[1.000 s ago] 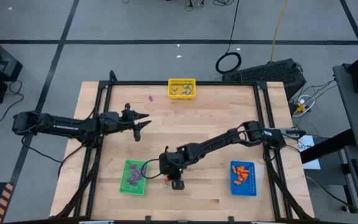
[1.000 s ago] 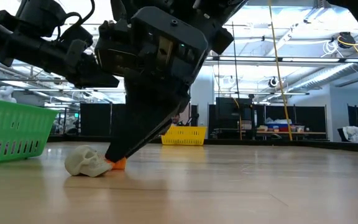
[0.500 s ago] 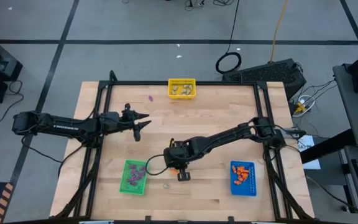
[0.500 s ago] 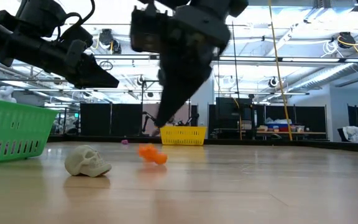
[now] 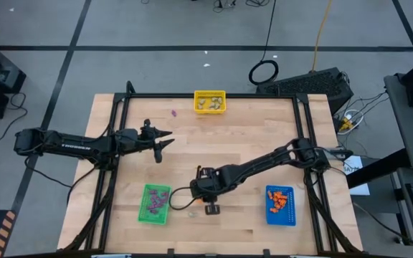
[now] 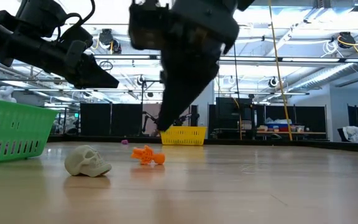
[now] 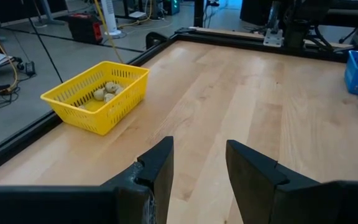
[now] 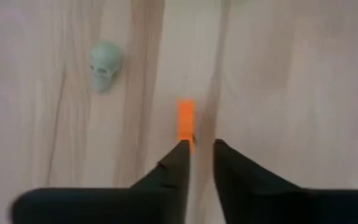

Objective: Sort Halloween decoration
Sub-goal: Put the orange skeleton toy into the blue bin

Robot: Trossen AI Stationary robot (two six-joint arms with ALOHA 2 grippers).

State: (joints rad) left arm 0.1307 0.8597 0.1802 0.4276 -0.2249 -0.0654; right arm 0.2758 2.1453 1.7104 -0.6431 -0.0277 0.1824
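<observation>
An orange trinket (image 6: 148,155) lies on the wooden table a short way from a pale skull (image 6: 87,162). My right gripper (image 6: 164,127) hangs above and just behind the orange piece, clear of it. In the right wrist view the orange trinket (image 8: 185,121) shows just past the fingertips, and my right gripper (image 8: 201,148) stands slightly open with nothing between them; the skull (image 8: 105,62) lies farther off. My left gripper (image 5: 160,140) waits open over the table's left half, also seen as my left gripper (image 7: 199,155) with an empty gap.
A green bin (image 5: 154,203) with purple pieces stands near the front, left of my right gripper. A blue bin (image 5: 279,204) with orange pieces stands front right. A yellow bin (image 5: 210,102) with pale pieces sits at the far edge, a purple trinket (image 5: 174,112) beside it.
My right gripper has risen from the table beside the skull and tipped less steeply. The orange trinket, which was at its fingertips against the skull, came away, dropped, and now lies on the table a little apart from the skull. The skull has stayed put.
</observation>
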